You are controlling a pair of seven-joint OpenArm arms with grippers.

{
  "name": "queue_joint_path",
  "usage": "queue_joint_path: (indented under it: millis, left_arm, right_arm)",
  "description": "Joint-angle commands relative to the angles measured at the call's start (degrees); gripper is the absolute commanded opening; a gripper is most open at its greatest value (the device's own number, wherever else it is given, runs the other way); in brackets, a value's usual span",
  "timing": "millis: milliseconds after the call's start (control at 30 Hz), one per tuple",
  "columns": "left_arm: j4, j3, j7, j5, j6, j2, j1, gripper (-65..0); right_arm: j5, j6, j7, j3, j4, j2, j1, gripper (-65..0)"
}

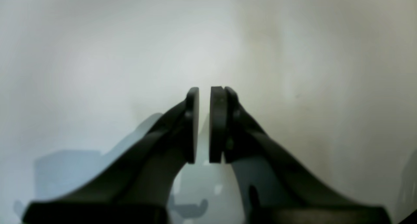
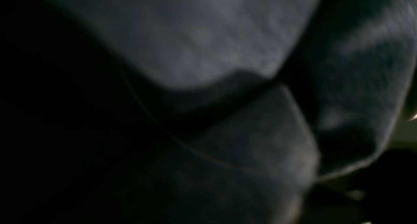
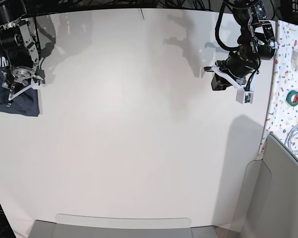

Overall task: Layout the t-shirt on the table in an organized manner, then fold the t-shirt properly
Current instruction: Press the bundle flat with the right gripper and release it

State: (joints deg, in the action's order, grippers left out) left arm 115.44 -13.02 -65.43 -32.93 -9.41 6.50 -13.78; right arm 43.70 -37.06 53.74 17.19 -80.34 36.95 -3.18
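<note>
Table (image 3: 139,124): a broad white top is being shown, bare across its middle.
Left gripper (image 1: 204,124): it is being held above the bare white surface, at the right of the base view; the jaws are being kept a narrow slit apart, with nothing between them (only its shadow is being cast below).
T-shirt (image 3: 10,96): it is being seen bunched at the far left edge of the table, dark navy, with a scrap of white lettering showing.
Right gripper (image 3: 12,89): it is being moved over the cloth; the jaws are being held together, whether on a fold cannot be told (its wrist view is being filled by blurred dark folds).
Speckled surface (image 3: 288,74): it is being seen beside the table's right edge, with a green tape roll (image 3: 293,97) lying on it.
</note>
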Motion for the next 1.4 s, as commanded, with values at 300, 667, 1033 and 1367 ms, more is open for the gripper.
queue_joint_path:
  millis: [300, 667, 1033, 1367]
  left_arm:
    - [1.0, 0.0, 1.2, -0.4, -0.1, 0.1, -1.1, -58.6]
    - [1.0, 0.0, 1.2, -0.4, -0.1, 0.1, -0.9, -58.6]
    - [1.0, 0.0, 1.1, -0.4, -0.1, 0.1, -1.0, -58.6]
    - [2.2, 0.0, 5.3, -0.4, -0.1, 0.4, -1.0, -62.2]
  right_arm:
    - [-1.6, -1.2, -7.1, 2.3, -0.6, 3.0, -0.1, -65.0]
    - [-1.9, -1.2, -7.9, -3.3, -8.5, 5.0, 0.1, -65.0]
    - [-3.7, -1.5, -7.8, -13.7, -18.4, 6.6, 0.0, -65.0]
    - [-20.5, -1.5, -11.0, -39.9, -37.2, -17.9, -1.3, -65.0]
